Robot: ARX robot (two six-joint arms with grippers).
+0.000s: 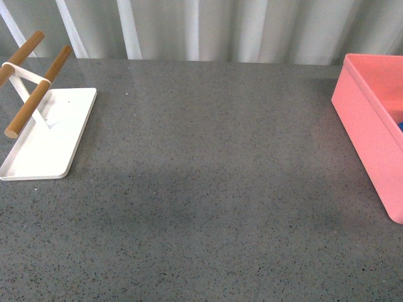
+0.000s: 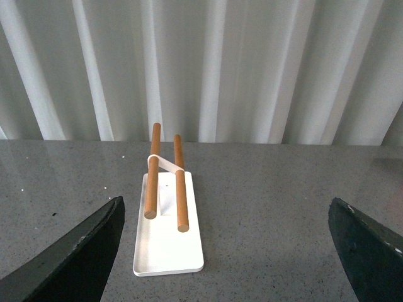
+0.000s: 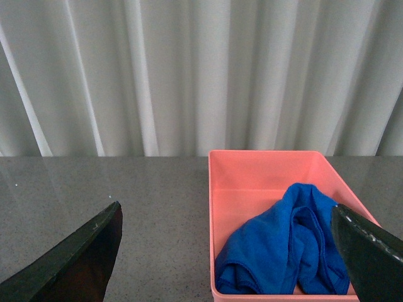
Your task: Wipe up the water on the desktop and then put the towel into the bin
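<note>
The blue towel (image 3: 283, 248) lies crumpled inside the pink bin (image 3: 264, 170), against its near wall. In the front view the bin (image 1: 365, 126) stands at the right edge of the dark speckled desktop (image 1: 208, 176), with only a sliver of the towel (image 1: 400, 126) showing over its rim. My right gripper (image 3: 227, 211) hangs open in front of the bin, its dark fingers (image 3: 82, 258) wide apart and holding nothing. My left gripper (image 2: 225, 207) is open too, empty, above the desktop and facing the white tray. Neither arm appears in the front view.
A flat white tray (image 1: 47, 141) with two wooden rods (image 1: 38, 91) sits at the desktop's far left, also seen in the left wrist view as the tray (image 2: 169, 251). A pale pleated curtain (image 1: 201, 28) closes off the back edge.
</note>
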